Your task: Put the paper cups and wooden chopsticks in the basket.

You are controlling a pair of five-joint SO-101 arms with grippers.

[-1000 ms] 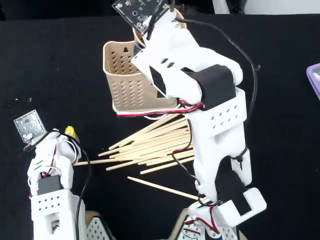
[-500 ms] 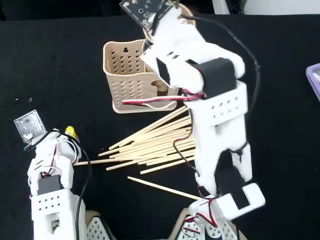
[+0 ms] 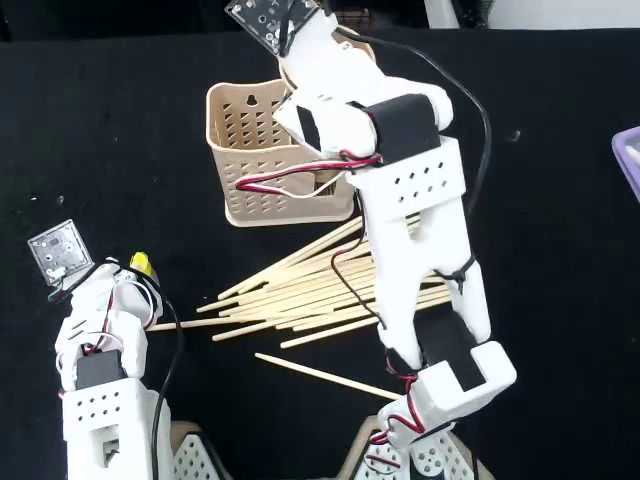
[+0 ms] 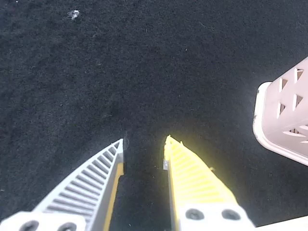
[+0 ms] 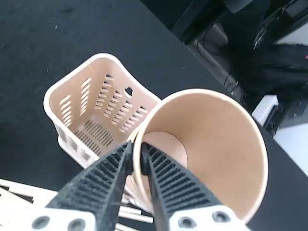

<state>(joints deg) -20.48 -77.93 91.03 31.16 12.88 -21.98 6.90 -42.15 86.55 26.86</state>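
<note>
Basket (image 5: 91,96) looked empty, so all was left to do. Right claw (image 5: 136,147) was clamped on the rim of 1 paper cup (image 5: 211,144), held at the basket's 1 o'clock (mouth up, axis near vertical). Chopsticks (image 3: 300,290) lay on the tabletop (image 3: 100,120) at its 6 o'clock, long axes 8-to-2. Left claw (image 4: 144,142) was apart, empty.

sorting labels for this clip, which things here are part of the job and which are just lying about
Part of the job: paper cup, its rim pinched in the right hand; basket; wooden chopsticks loose on the black table; open left hand.
Just lying about: purple object at the high view's edge.
</note>
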